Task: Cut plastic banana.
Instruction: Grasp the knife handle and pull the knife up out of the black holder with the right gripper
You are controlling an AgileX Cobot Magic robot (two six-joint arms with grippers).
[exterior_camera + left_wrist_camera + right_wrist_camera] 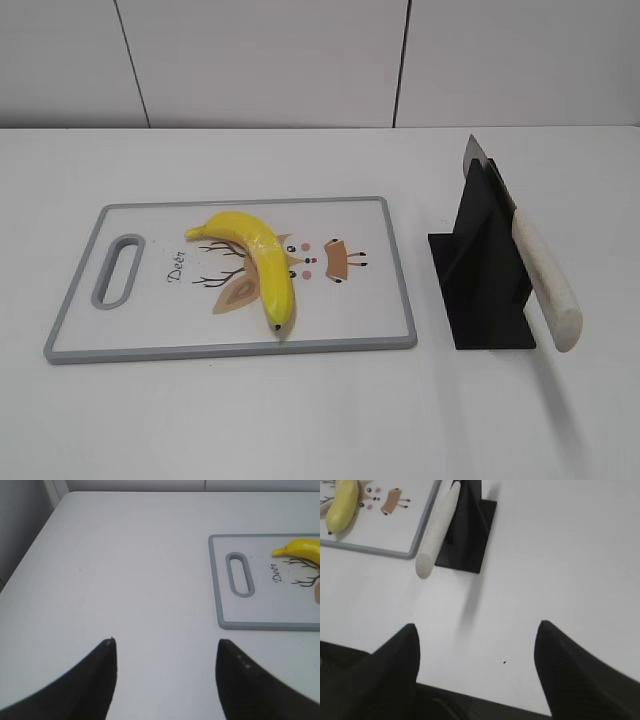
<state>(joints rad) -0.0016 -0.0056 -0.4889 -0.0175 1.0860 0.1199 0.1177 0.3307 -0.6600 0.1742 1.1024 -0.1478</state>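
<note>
Nearest in the wrist views: both grippers are seen spread and empty over bare white table; left gripper [165, 655] is held well left of the cutting board [222, 620], right gripper [477, 645] just short of the knife stand [470, 535]; neither is seen in the exterior view.

Mid-field: the knife [545, 275] is parked in the black stand [485, 280], white handle [436, 535] angled out toward the robot, blade tip [473, 150] poking up behind; nothing is touching it.

Further: the plastic banana [262, 260] is lying whole on the grey-rimmed board [230, 350], roughly centre, over the deer print [335, 258], dark tip toward the near edge, stem end toward the handle slot [118, 272].

Progress, as judged: nothing done; knife not yet gripped, banana uncut and unheld. Left to do: handle to be taken by the right gripper, knife lifted out of the stand, carried over the board, pressed through the banana; banana probably to be steadied by the left.

View differences: the blade is seen only in the exterior view; finger spread is shown only by the wrist views; the knife is absent from the left wrist view, only the banana's stem end [300, 550] and slot [240, 574] caught; the board's corner and the banana's tip end [340, 507] are caught in the right wrist view.
</note>
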